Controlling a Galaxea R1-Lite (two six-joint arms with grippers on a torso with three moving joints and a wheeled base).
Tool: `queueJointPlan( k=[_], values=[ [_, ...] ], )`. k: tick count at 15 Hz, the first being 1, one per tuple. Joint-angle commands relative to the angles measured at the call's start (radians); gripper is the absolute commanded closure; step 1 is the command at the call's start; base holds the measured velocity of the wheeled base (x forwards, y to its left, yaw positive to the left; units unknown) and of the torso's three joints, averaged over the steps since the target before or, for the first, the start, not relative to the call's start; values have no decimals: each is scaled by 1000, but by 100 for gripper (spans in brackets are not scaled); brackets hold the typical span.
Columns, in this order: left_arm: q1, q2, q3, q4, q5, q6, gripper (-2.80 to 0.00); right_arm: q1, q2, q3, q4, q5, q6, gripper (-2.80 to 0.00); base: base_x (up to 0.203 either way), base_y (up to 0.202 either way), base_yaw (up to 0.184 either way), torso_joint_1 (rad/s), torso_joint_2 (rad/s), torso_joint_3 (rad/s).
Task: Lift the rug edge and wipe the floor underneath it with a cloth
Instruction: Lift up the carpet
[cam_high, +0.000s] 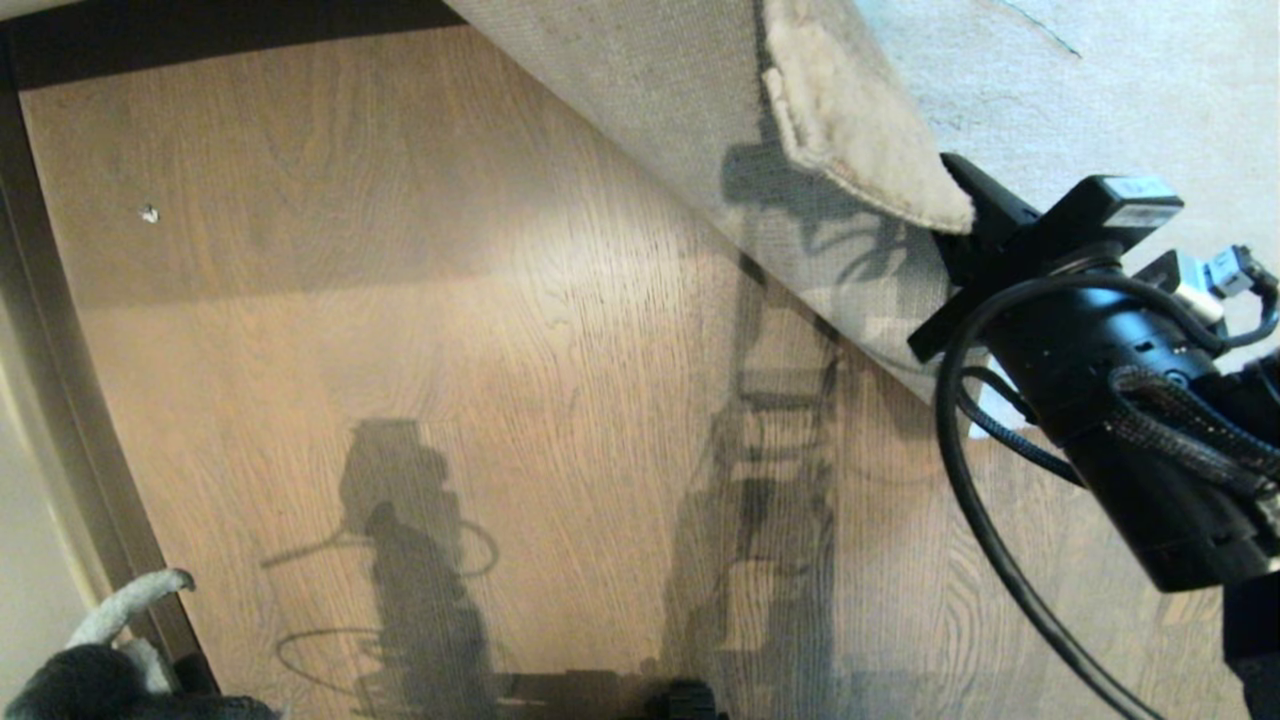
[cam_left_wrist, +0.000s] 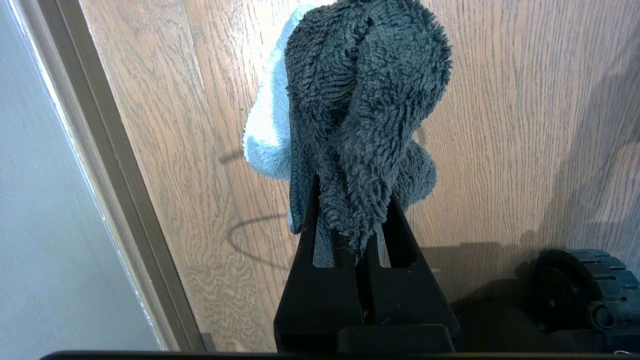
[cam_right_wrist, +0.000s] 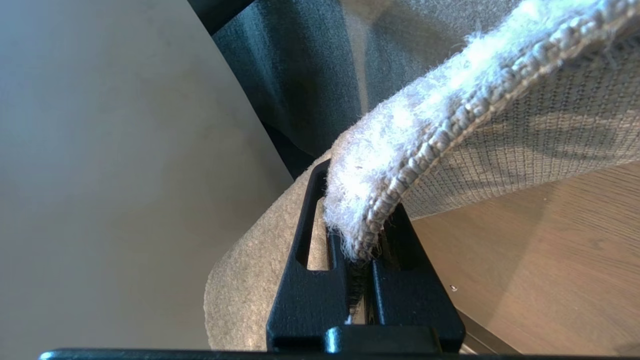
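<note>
Overhead, the right gripper pinches the rug corner above bare floor; the left gripper clamps the cloth.

One rug, one cloth, two grippers.

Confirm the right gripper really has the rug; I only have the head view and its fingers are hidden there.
Observer: Yes. In the right wrist view the right gripper is shut on the rug corner, woven backing facing the floor.
Operator: Cloth? I only see a dark tuft at the lower left.
Observer: The left gripper is shut on the cloth, which hangs bunched above bare planks.
Operator: All grey?
Observer: No, one white part shows on its side.
</note>
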Motion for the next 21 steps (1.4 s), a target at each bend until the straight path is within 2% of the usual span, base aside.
queueJointPlan(
  k=[1,9,11,13,15,17,19,21],
  values=[
    [0,0,0,-1,0,1,0,0,5,1,-32,-2,8,0,0,0,0,0,0,0],
    [0,0,-21,5,-13,3,0,1,51,-33,-35,-1,6,0,0,0,0,0,0,0],
    [0,17,-83,47,-59,-23,0,1,64,-46,-35,-1,6,0,0,0,0,0,0,0],
    [0,85,-150,98,-143,-59,0,0,84,-69,-35,-1,6,0,0,0,0,0,0,0],
    [-3,171,-199,104,-191,-66,0,0,99,-90,-35,0,8,0,0,0,0,0,0,0],
    [-4,274,-258,105,-214,-65,0,0,116,-97,-34,1,8,0,0,0,0,0,0,0],
    [-8,364,-319,105,-259,-59,0,-2,123,-118,-32,54,11,0,0,0,0,0,0,0],
    [-14,427,-338,106,-289,-7,0,-20,132,-137,-32,62,17,0,0,0,0,0,0,0]
  ],
)
